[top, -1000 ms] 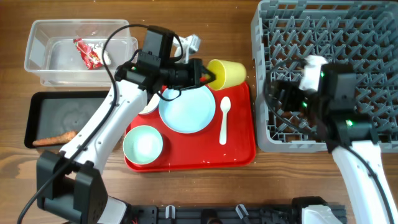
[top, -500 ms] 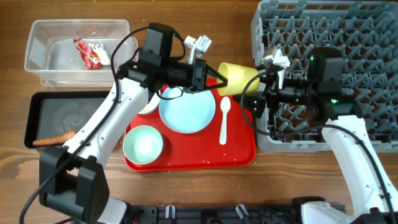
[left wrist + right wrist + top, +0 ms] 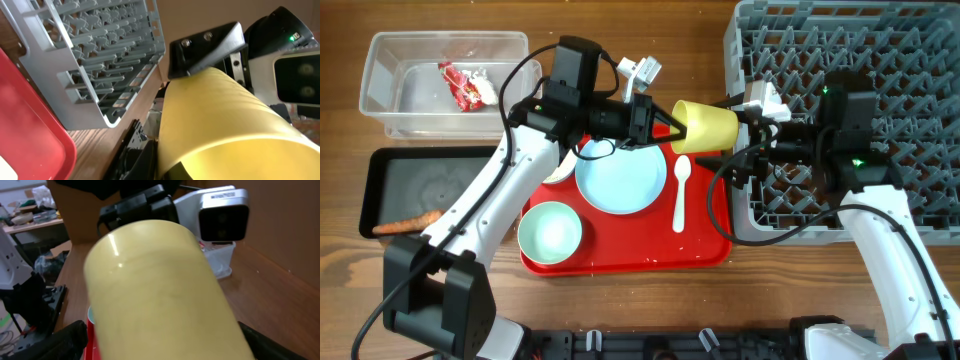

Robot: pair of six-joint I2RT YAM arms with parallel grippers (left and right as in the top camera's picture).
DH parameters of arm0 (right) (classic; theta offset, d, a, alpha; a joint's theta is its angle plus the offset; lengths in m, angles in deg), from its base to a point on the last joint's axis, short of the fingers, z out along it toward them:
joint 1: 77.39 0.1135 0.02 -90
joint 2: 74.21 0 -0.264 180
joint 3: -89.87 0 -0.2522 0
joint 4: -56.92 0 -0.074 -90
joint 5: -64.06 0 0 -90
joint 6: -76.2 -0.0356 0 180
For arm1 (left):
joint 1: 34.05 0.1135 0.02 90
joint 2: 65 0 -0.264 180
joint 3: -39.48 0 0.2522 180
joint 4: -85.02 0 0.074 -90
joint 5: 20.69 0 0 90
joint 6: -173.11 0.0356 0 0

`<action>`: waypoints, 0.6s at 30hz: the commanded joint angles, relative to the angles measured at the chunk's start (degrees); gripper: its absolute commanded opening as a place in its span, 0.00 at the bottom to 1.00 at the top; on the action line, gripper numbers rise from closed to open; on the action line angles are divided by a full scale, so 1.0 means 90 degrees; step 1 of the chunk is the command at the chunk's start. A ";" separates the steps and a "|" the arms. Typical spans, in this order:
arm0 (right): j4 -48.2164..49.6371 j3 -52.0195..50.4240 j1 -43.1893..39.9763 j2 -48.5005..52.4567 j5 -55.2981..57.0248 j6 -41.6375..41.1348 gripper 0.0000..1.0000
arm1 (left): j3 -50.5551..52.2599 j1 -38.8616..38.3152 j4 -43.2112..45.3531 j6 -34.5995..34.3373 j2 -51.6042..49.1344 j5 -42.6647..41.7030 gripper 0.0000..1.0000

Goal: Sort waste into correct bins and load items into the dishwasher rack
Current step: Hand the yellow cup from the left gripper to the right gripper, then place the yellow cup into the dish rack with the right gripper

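Wooden table | yellow cup midair | left gripper pinching its rim | right gripper straddling base, closure unclear

A wooden table with visible grain fills the overhead view under even, soft light, and a dark rail runs along its near edge. In the right wrist view a plain brown panel stands behind the table. At the far left there seems to be a pale bench carrying blurred clutter.
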 commanded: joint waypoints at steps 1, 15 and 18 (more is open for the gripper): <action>0.0068 0.0107 0.0015 0.0083 -0.0826 0.0369 0.92 | -0.0053 0.0061 0.0063 -0.0219 -0.0044 0.0107 0.04; 0.0010 0.0104 0.0015 0.0083 -0.0449 -0.0012 0.60 | -0.0053 0.0109 0.0165 -0.0330 -0.0056 0.0104 0.05; 0.0002 0.0104 0.0015 0.0083 0.0182 -0.0682 0.56 | -0.0053 0.0109 0.0092 0.0124 -0.0053 0.0107 0.59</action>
